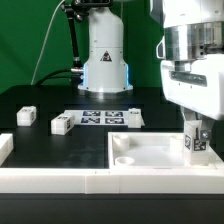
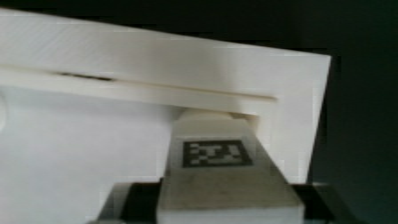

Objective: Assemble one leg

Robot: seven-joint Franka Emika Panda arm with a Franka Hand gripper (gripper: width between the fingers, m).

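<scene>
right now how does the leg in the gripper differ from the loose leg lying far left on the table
The held leg stands upright, clamped in the gripper over the white panel; the loose leg lies flat on the black table. The held one is at the exterior view's right, the loose one at its left. Both are small white tagged blocks.

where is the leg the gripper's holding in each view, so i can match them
Exterior view: the leg stands upright in the gripper at the right, over the large white panel.
Wrist view: the leg sits low and central, its tag facing the camera.
Shared landmark: the panel.
</scene>
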